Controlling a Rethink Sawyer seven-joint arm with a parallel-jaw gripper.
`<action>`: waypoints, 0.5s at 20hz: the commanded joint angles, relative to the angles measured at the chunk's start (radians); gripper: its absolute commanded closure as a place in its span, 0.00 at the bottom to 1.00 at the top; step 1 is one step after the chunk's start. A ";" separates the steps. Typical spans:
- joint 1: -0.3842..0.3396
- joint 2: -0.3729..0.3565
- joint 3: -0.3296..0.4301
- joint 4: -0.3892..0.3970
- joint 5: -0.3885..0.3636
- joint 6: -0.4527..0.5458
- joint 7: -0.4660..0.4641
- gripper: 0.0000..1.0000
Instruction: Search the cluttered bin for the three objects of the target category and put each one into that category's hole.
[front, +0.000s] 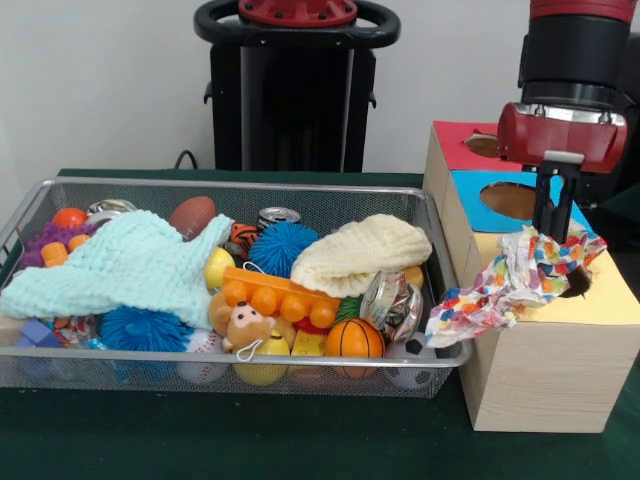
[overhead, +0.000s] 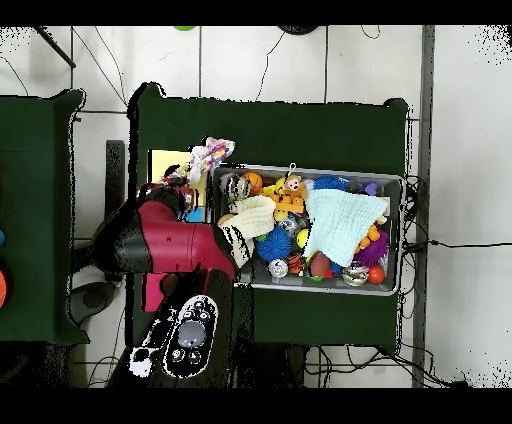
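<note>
Figure: a patterned cloth (front: 520, 275), white with red, blue, yellow and green patches, lies bunched at the right of the front view, heaped over the yellow-surround hole (front: 578, 283) on the pale wooden box (front: 545, 375). One tail trails down the box's left edge toward the wire bin (front: 250, 365); a dark sliver of the opening shows at the cloth's right edge. The gripper (front: 553, 225) descends into the heap from above. Its tips are buried in the fabric, clamped shut on it. The cloth appears not yet fully through the hole. In the bin, centre and left, a mint knitted cloth (front: 125, 265) and a cream knitted cloth (front: 360, 255) cover balls and toys; no further patterned cloth shows there. By judgement, this deposit is unfinished, and how many deposits remain cannot be told.
</note>
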 joint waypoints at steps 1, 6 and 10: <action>-0.022 0.094 0.051 0.018 -0.012 0.007 0.152 1.00; -0.020 0.110 0.055 0.023 -0.011 -0.015 0.161 1.00; -0.019 0.117 0.063 0.022 -0.004 -0.017 0.165 1.00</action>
